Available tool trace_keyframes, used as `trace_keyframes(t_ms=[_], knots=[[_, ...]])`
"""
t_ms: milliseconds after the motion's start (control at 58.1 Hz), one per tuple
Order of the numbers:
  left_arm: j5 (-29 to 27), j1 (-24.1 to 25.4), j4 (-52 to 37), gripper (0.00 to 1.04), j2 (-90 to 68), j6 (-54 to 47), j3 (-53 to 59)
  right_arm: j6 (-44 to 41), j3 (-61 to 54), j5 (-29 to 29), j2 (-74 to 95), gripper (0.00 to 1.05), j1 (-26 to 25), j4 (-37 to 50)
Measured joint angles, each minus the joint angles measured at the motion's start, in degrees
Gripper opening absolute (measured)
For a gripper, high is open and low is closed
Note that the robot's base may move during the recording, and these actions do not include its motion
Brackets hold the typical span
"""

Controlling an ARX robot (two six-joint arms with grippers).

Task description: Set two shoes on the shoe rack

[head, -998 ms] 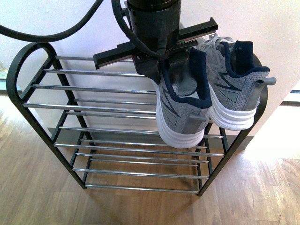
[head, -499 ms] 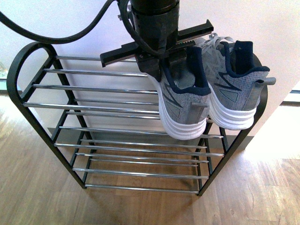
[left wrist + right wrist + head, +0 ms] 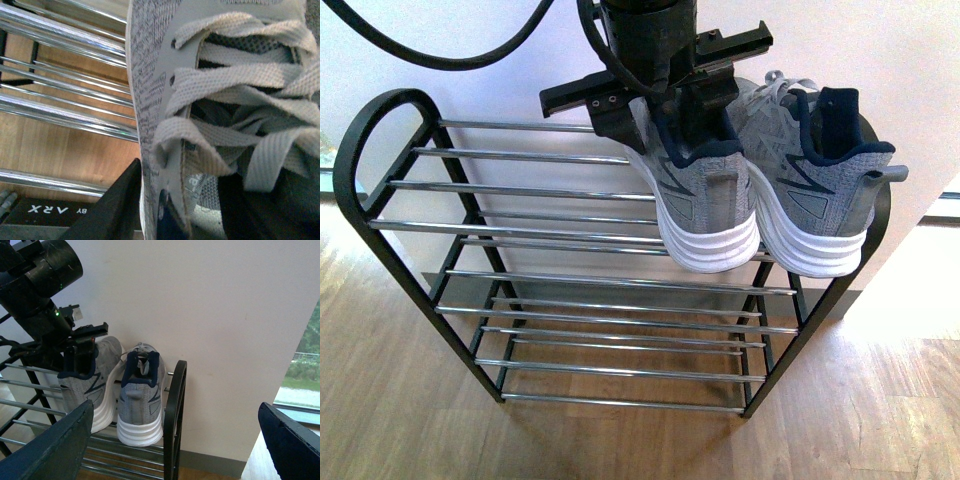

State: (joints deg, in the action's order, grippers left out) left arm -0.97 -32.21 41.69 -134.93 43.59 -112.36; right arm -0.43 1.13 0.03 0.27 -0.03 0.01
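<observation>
Left gripper (image 3: pixel 692 108), upper centre of frame, releases collar of grey sneaker (image 3: pixel 705 215). Sneaker seems seated on top bars of rack (image 3: pixel 520 190), just beside second sneaker (image 3: pixel 815 205) at right. Right gripper (image 3: pixel 170 445) spread, empty. Step: set-down. Next: lift clear.

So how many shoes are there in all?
2. One grey sneaker rests on the top tier of the shoe rack, at its right end. The other sneaker is just left of it, being released by the left gripper. None seem hidden.

Bare rack bars (image 3: pixel 520 189) left of shoes (image 3: pixel 705 205)
</observation>
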Motion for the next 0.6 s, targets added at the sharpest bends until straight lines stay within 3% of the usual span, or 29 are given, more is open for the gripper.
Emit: trace_keyframes(t_ms=[86, 224, 344, 430, 448, 499, 602], knots=[[2.38, -0.07, -1.60, 0.72, 4.07, 0.39, 4.26, 0.00, 0.00, 0.00, 0.00, 0.95, 0.00, 0.00], [1.22, 0.28, -3.06, 0.97, 12.00, -0.26, 10.43, 0.02, 0.00, 0.00, 0.00, 0.95, 0.00, 0.00], [-5.51, 2.56, -5.90, 0.95, 20.24, -4.15, 15.56, 0.02, 0.00, 0.00, 0.00, 0.95, 0.00, 0.00], [-21.57, 6.14, -15.23, 0.95, 29.81, -14.08, 24.81, 0.02, 0.00, 0.00, 0.00, 0.95, 0.00, 0.00], [-24.13, 7.08, -19.85, 0.94, 32.17, -17.92, 27.95, 0.00, 0.00, 0.00, 0.00, 0.95, 0.00, 0.00], [-21.94, 9.70, -42.40, 0.82, 38.34, -28.02, 39.98, 0.02, 0.00, 0.00, 0.00, 0.95, 0.00, 0.00], [-19.17, 11.91, -68.11, 0.65, 44.22, -36.59, 55.23, 0.00, 0.00, 0.00, 0.00, 0.95, 0.00, 0.00]])
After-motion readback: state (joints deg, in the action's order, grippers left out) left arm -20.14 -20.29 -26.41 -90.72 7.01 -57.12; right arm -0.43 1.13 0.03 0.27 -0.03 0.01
